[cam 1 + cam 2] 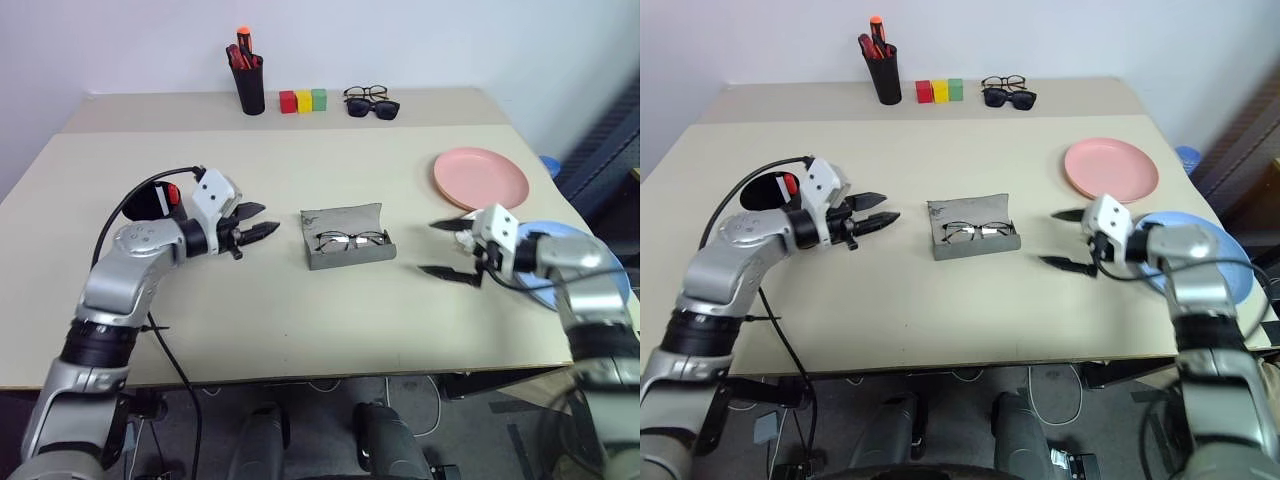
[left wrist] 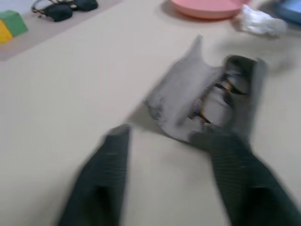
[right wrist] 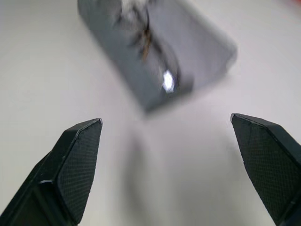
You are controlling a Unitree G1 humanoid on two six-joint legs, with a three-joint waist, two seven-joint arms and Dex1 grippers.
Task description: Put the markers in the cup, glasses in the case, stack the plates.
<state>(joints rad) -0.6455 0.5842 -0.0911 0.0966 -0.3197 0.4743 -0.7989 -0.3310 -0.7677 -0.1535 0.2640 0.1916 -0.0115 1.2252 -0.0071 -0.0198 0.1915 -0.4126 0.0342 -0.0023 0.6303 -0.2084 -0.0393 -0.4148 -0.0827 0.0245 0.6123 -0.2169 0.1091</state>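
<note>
Both grippers empty, flanking the open case on the table.

The right gripper (image 1: 447, 248) has its jaws spread wide, holding nothing, just right of the grey case (image 1: 347, 238); the left gripper (image 1: 258, 222) has its jaws parted a little, also empty, close on the case's left. The case lies open with the glasses (image 1: 350, 240) inside. The pink plate (image 1: 480, 178) sits beyond the right gripper, the blue plate (image 1: 1220, 262) under that arm. The cup (image 1: 762, 190) with a red-capped marker (image 1: 790, 183) stands behind the left arm.
</note>
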